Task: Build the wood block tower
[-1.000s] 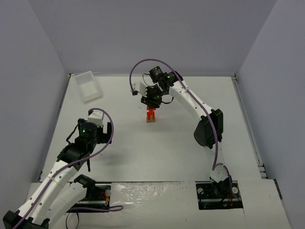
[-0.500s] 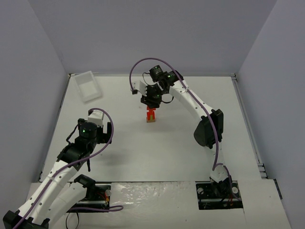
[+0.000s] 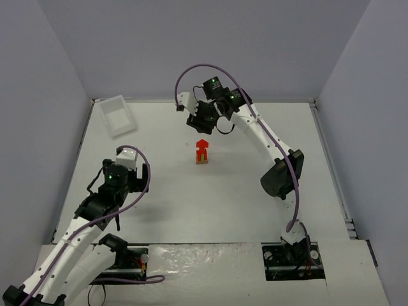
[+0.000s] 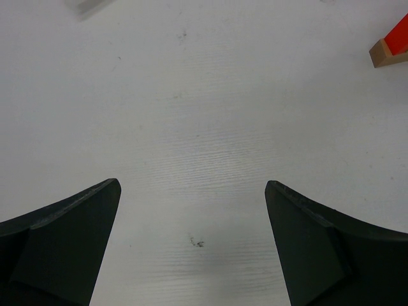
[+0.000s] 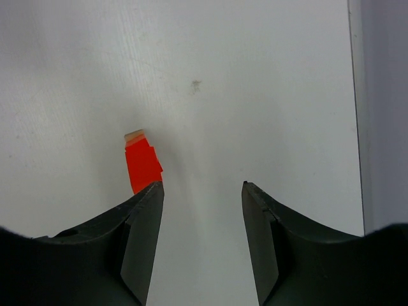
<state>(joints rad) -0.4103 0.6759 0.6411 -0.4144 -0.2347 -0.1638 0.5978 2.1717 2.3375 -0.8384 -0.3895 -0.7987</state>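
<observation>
The wood block tower (image 3: 202,152) stands mid-table: a tan base, red pieces and a red triangular top. A lime-green piece shows between the red pieces. In the right wrist view the tower (image 5: 142,164) shows beyond my left fingertip, partly hidden by it. My right gripper (image 3: 199,118) is open and empty, raised behind the tower and apart from it. My left gripper (image 3: 125,167) is open and empty over bare table at the left; its wrist view (image 4: 191,191) shows the tower's tan base and a red edge (image 4: 389,48) at the upper right corner.
A clear plastic tray (image 3: 117,115) lies at the back left corner; its edge shows at the top of the left wrist view (image 4: 89,5). Grey walls enclose the white table (image 3: 242,191) on three sides.
My right gripper has lifted off the tower and moved back towards the rear wall, leaving the red triangular top in place. The left arm has barely moved.
</observation>
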